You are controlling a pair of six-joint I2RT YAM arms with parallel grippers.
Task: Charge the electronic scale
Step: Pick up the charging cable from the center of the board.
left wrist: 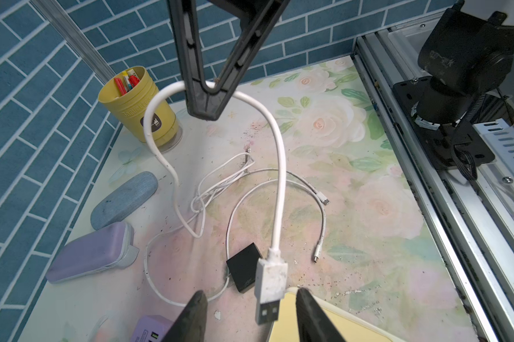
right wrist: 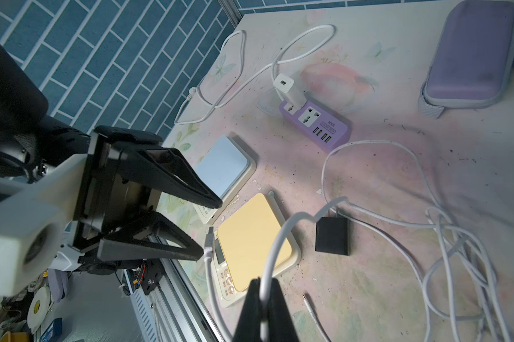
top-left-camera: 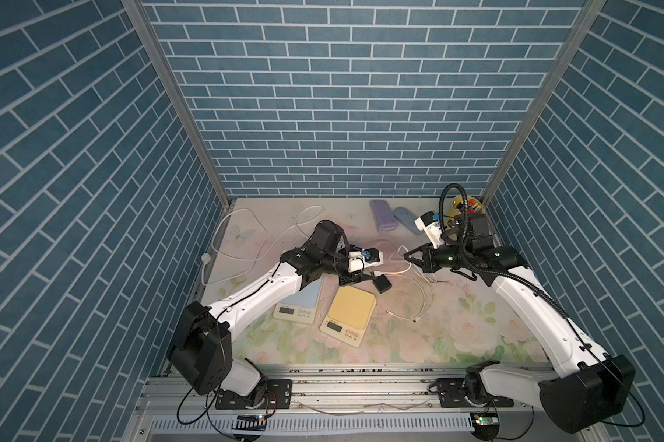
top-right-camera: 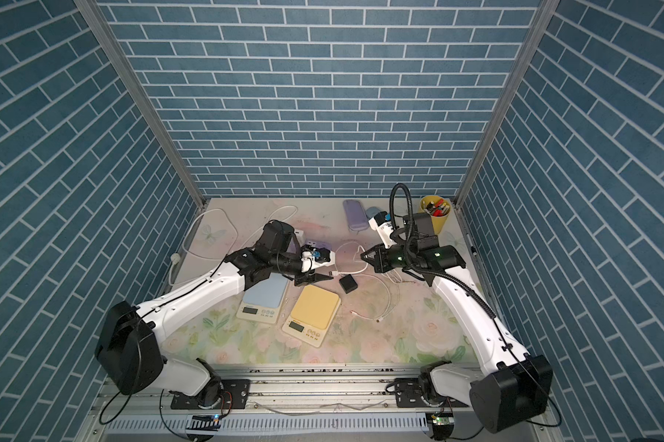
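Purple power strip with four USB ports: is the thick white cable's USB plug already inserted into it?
No, the USB plug hangs in the air between the fingers of the left hand, apart from the purple power strip.

The walls [top-left-camera: 361, 114] were blue, patterned as brick with white mortar lines. The bench [top-left-camera: 418, 336] bore a pastel floral print of pink-white roses and green leaves, flecked with dark specks. The yellow scale [top-left-camera: 351, 306] had a cream body. The blue scale [top-left-camera: 307, 296] was pale blue on top, with the same cream body. The cable [left wrist: 279, 177] was white and its USB plug [left wrist: 269, 284] a smudged grey-white. The charger block [top-left-camera: 382, 284] was black, the power strip [right wrist: 323, 124] lilac and the cup [left wrist: 137, 106] yellow. The hard case [left wrist: 92, 254] was lilac, the soft case [left wrist: 122, 198] blue-grey.
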